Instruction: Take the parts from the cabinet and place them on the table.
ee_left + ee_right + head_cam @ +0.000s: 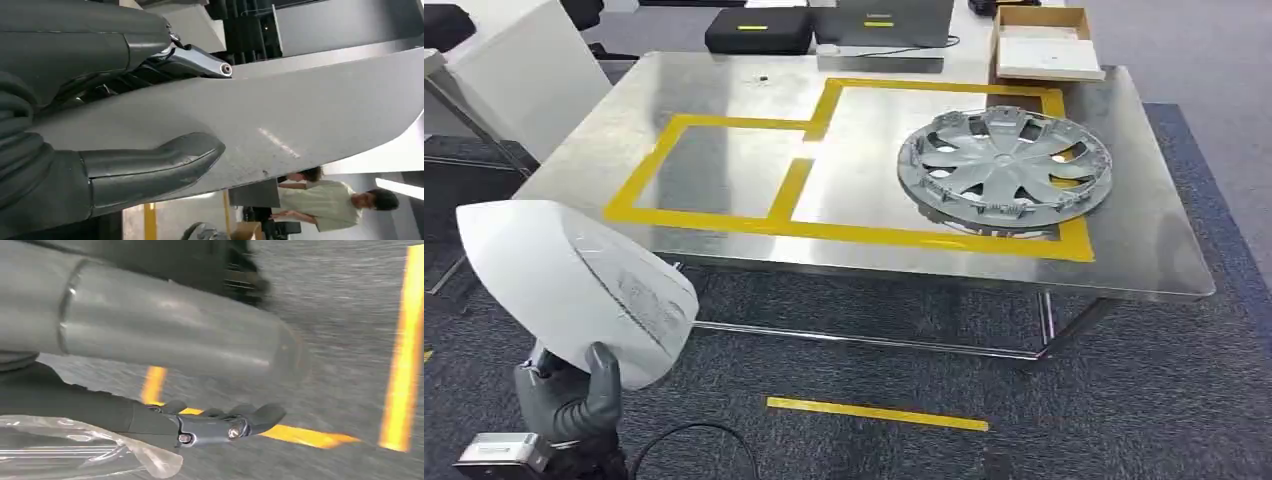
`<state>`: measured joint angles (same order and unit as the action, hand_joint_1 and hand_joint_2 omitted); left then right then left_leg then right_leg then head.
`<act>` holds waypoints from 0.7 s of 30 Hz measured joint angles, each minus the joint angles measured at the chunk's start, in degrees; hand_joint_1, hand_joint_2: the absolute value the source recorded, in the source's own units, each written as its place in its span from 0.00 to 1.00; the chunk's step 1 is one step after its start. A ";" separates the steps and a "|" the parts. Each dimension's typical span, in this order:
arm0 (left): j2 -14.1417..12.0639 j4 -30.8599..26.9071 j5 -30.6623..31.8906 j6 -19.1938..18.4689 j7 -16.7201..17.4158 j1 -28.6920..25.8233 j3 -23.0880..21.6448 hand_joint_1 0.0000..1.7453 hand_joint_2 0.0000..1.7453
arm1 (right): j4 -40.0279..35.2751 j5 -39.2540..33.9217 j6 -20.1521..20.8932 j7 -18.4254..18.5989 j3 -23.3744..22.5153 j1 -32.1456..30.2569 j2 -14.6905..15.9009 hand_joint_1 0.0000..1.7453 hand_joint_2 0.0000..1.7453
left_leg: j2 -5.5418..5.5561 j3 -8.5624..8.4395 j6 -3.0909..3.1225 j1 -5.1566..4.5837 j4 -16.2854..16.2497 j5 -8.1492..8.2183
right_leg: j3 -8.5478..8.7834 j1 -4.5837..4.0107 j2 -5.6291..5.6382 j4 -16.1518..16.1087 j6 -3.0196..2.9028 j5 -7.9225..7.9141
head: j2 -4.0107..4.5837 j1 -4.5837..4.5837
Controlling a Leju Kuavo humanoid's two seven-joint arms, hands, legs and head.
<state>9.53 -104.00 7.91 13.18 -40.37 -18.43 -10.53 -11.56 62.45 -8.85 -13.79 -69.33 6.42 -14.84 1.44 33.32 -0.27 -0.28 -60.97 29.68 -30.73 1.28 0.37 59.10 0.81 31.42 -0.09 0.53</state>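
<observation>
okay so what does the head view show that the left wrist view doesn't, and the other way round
Head view alone: the whole steel table with its yellow tape rectangles, the grey hubcap lying flat in the right-hand rectangle, a cardboard box and a black case beyond the table, and a yellow tape strip on the carpet.

Left wrist view alone: a person in a pale shirt standing in the background.

Both: the left hand gripping the white curved panel by its lower edge, thumb pressed against its face.
</observation>
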 joint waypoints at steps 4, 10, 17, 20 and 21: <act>0.31 -0.07 0.92 -0.28 0.00 -0.74 1.05 1.00 1.00 | 0.15 0.63 0.63 5.00 0.00 -0.66 -0.35 0.00 0.00 | -0.70 9.50 -0.76 0.32 -16.41 4.70 | 1.93 -0.07 -0.49 -0.03 -0.67 1.83 | 0.00 0.43; 0.52 -0.96 1.27 1.90 0.00 -2.47 1.44 1.00 1.00 | 0.15 -2.07 2.75 10.55 -0.48 -1.19 -0.31 0.00 0.00 | -1.38 5.69 1.14 -0.74 -3.01 -5.97 | 6.87 -0.27 -0.81 -1.62 -0.04 5.52 | 0.00 0.43; 0.87 -1.22 1.14 1.55 0.00 -0.75 1.42 1.00 1.00 | 0.15 -3.17 2.47 7.64 -1.25 -0.50 0.11 0.00 0.00 | -0.96 -1.16 2.66 -0.34 4.38 -2.83 | 1.44 -0.48 -0.62 7.95 1.04 2.54 | 0.00 0.54; 0.72 -0.48 4.69 3.38 0.00 0.44 0.26 1.00 1.00 | 0.15 -3.12 3.06 4.56 -1.57 -0.60 0.41 0.00 0.00 | -0.52 -3.80 2.70 -0.40 4.43 -0.36 | -6.25 -0.88 -0.44 12.55 1.14 9.94 | 0.00 0.41; 0.65 0.05 6.57 4.51 0.00 0.69 -0.07 1.00 1.00 | 0.15 -2.88 3.24 3.82 -1.57 -0.69 0.57 0.00 0.00 | -0.43 -5.06 2.71 -0.42 4.42 0.54 | -7.25 -0.92 -0.43 11.34 1.23 9.98 | 0.00 0.48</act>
<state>10.18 -103.95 14.48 17.69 -40.37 -17.74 -10.60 -11.41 59.56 -5.62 -9.97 -70.90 5.73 -14.27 1.01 28.26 2.44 -0.70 -56.55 30.22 -37.99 0.36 -0.06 70.44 2.03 41.40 -0.09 1.01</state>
